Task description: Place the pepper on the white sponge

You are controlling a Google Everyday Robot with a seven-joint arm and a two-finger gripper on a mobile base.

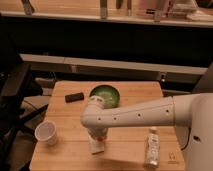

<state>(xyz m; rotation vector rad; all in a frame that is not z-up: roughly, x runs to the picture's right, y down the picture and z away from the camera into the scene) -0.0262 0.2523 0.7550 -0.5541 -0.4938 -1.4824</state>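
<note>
While the end effector (98,133) hangs just over the white sponge (96,147) on the counter (65,150), the pepper (102,133) seems unreleased; its grip cannot be told.

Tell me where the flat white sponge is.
In the camera view the white sponge lies near the front edge of the wooden table, between the white paper cup and the white bottle, just under the gripper.
</note>
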